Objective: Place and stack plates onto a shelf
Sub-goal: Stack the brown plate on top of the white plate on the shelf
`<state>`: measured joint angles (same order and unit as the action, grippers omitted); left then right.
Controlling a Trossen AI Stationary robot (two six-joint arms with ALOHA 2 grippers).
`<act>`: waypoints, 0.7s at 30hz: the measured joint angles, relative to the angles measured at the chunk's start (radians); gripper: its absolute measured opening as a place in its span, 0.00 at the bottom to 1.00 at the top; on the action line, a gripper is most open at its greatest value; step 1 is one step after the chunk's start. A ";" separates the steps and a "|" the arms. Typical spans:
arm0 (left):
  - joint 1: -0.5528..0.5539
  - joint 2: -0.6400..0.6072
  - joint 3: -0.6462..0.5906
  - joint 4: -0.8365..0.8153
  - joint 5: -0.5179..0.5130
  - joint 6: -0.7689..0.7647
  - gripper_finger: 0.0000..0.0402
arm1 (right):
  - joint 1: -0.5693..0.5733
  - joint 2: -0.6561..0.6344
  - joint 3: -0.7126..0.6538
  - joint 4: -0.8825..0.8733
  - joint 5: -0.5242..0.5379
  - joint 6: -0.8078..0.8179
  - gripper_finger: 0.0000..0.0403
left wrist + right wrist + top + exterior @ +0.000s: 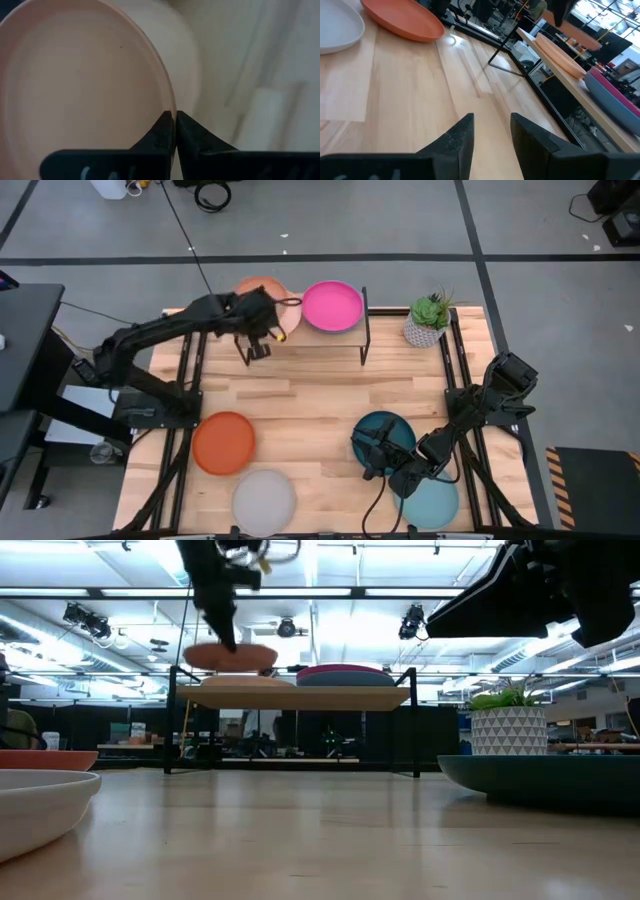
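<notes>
While three plates sit on the shelf (330, 340) at upper centre, four lie below it on the table. Stretched over the shelf, the left gripper (262, 340) pinches the terracotta plate (262, 290); the right gripper (372, 458), fingers parted, hovers by the teal plate (390, 430).

The tabletop (300, 415) is pale blond wood in planks. The shelf (320, 340) has a light wood top on thin black legs. On it lie a magenta plate, a blue-grey plate and a peach plate (262, 292). Down on the tabletop are an orange plate (223, 443), a light grey plate (264, 501), a dark teal plate (392, 430) and a pale aqua plate (432, 504). The plant pot (423, 330) is white with a grey triangle pattern, its leaves green. Both arms are black.
</notes>
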<state>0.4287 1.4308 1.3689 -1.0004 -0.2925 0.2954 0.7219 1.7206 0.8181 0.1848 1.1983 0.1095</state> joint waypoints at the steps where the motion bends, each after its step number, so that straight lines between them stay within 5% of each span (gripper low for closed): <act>1: 0.011 0.017 0.000 0.000 0.000 0.014 0.04 | 0.000 0.000 0.000 0.000 -0.004 0.000 0.33; 10: -0.010 0.137 0.004 0.019 0.029 0.096 0.04 | -0.002 0.000 0.000 -0.004 -0.006 -0.007 0.33; 21: -0.016 0.131 0.002 0.055 0.034 0.075 0.12 | -0.003 0.000 0.000 -0.006 -0.014 0.002 0.33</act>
<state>0.4129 1.5620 1.3705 -0.9454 -0.2584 0.3700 0.7189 1.7206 0.8181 0.1791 1.1847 0.1113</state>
